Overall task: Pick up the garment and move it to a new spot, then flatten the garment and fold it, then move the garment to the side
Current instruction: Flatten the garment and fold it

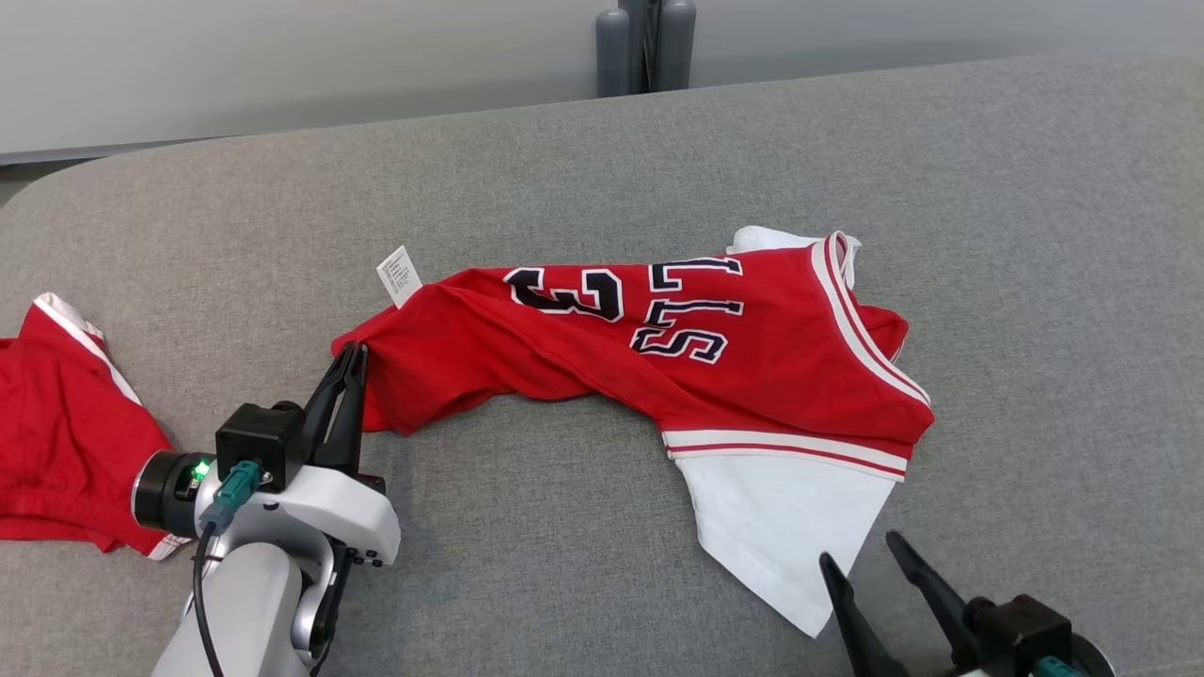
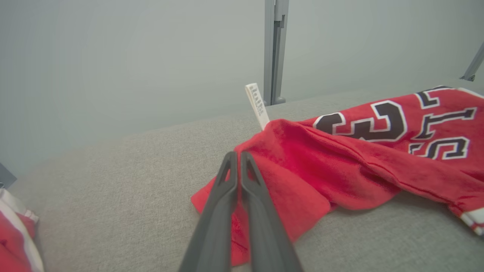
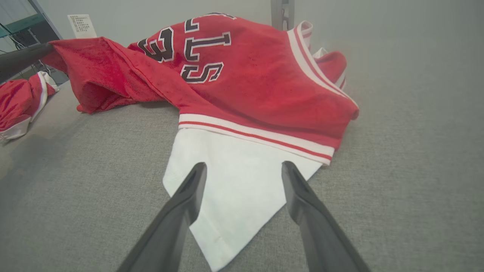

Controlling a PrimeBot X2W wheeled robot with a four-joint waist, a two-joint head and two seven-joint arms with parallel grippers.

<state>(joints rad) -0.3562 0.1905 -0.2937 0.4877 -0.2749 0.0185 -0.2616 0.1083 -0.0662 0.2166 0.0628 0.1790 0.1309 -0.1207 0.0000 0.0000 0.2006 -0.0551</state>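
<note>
The jersey [image 1: 752, 376] lies crumpled across the middle of the grey bench [image 1: 564, 188], its black-and-white letters facing up. Its striped hem runs along its near right side. A white panel [image 1: 781, 527] spills out from under that hem and narrows to a point toward the bench's near edge. A label [image 1: 399, 275] stands up at the jersey's far left edge.

The left claw [image 1: 353, 350] is closed, fingers pressed together, pinching the jersey's left corner. In the right wrist view that corner tents up to the dark finger. The right claw [image 1: 861, 548] hangs wide apart and holds nothing, its tips just above the white panel's point, one to each side.

A second red garment [image 1: 56, 423] with white trim lies at the bench's left edge, apart from the jersey, with the left arm between them.

Open grey surface stretches beyond the jersey to the far edge, where a grey post [image 1: 644, 42] stands, and broadly to the right. A narrower strip lies in front, between the two arms.
</note>
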